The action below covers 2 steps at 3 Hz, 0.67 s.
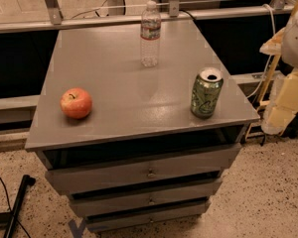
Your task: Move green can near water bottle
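The green can (206,92) stands upright near the front right corner of the grey cabinet top (119,78). It has pale swirly patterning and a silver top. The water bottle (150,33) is clear with a white cap and a red-and-white label. It stands upright at the back middle of the top, well apart from the can. My gripper (282,105) is a pale cream shape at the right edge of the view. It is off the cabinet, to the right of the can and apart from it. It holds nothing that I can see.
A red apple (76,103) lies at the front left of the top. The cabinet has drawers (149,172) below. A rail with glass (89,21) runs behind it. A black pole (17,202) lies on the speckled floor at the left.
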{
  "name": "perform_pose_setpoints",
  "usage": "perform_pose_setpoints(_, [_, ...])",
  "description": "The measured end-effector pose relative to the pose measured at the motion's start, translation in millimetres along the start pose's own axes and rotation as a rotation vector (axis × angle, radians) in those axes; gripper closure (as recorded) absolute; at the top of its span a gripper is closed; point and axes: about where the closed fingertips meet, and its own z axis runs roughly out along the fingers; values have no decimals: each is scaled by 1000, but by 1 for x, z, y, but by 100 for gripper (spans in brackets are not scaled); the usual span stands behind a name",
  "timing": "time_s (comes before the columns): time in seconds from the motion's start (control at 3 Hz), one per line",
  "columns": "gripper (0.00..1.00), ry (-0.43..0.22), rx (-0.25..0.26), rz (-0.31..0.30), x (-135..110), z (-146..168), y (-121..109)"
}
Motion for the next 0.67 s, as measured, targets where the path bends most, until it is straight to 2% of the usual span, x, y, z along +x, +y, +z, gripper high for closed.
perform_pose_setpoints(0.33, [0, 0, 0, 0, 0, 0, 0])
perform_pose_setpoints(0.67, [0, -64, -26, -22, -16, 6, -5])
